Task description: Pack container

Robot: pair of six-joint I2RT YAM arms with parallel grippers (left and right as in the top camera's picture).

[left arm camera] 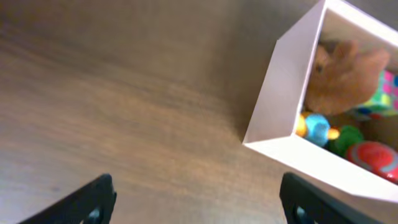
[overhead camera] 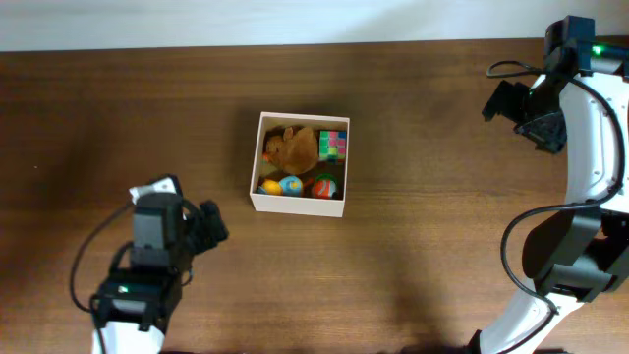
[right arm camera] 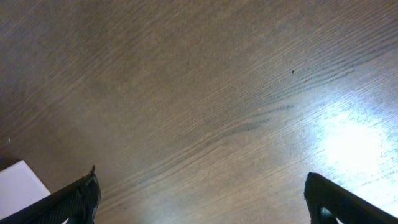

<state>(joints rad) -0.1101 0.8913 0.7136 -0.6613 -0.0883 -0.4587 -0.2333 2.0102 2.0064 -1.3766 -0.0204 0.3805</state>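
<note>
Left claw (left arm camera: 198, 196) agape, wooden table (left arm camera: 124, 93), container (left arm camera: 280, 93) of toys (left arm camera: 317, 127), maybe plush (left arm camera: 345, 74)

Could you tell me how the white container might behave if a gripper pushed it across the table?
The container would probably slide rather than tip, being shallow and wide. Its thin walls look like card, so they may flex. Holding only small toys, it seems light.

1. the whole table (overhead camera: 118, 118) is taken in from straight above by the fixed overhead camera.
2. the container (left arm camera: 283, 87), shared at one corner with the overhead view, is caught close and low from the left wrist.
3. table grain is framed at close range, facing down, from the right wrist.
</note>
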